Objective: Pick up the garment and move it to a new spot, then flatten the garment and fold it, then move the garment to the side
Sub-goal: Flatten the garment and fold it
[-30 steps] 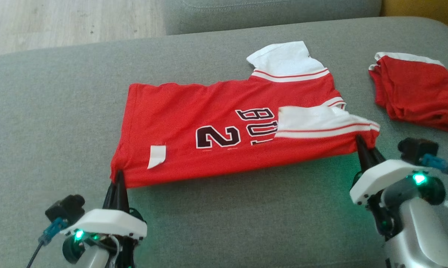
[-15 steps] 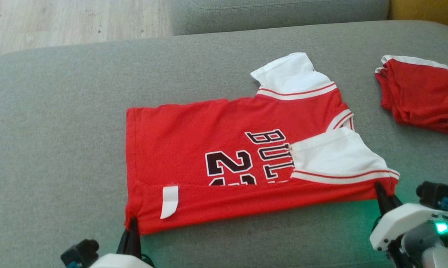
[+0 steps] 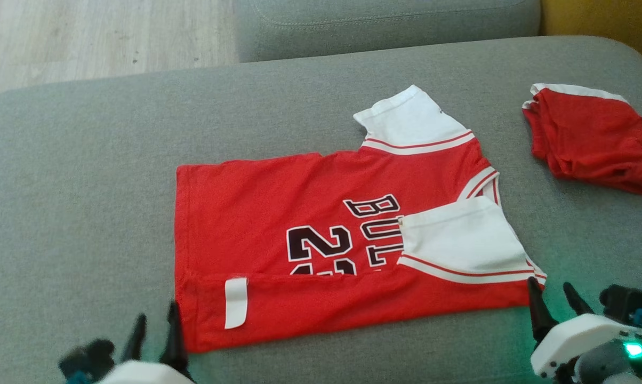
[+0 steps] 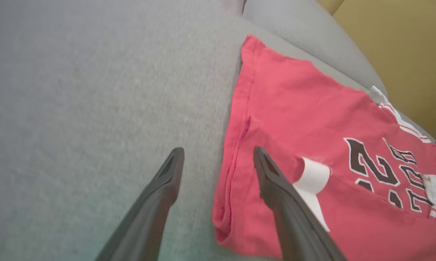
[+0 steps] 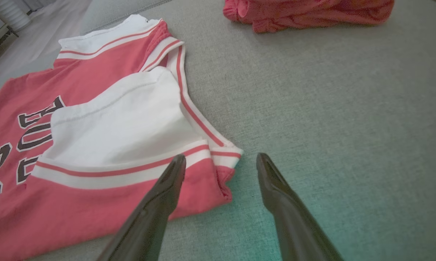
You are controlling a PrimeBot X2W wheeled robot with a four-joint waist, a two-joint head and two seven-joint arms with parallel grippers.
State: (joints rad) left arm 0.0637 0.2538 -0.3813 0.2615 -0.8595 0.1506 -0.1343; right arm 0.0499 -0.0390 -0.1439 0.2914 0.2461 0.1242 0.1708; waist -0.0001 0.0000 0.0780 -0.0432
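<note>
Half-folded red jersey (image 3: 278,213) on grey cushion (image 3: 75,186)

Jersey lies flat mid-cushion, near edge folded over, white label (image 3: 235,301) on top. Left gripper (image 3: 155,320) at near-left corner, fingers spread wide, straddling the hem, empty. Right gripper (image 3: 550,288) just beside near-right corner, fingers spread wide, empty. Second red garment (image 3: 593,138) well apart, far right

Garments: two (jersey (image 3: 321,250), crumpled red piece (image 3: 587,138)). Tag (image 3: 235,301): one. Couch (image 3: 86,160): one.

Red jersey (image 3: 310,240), white sleeves, dark lettering; grey couch (image 3: 86,176).
</note>
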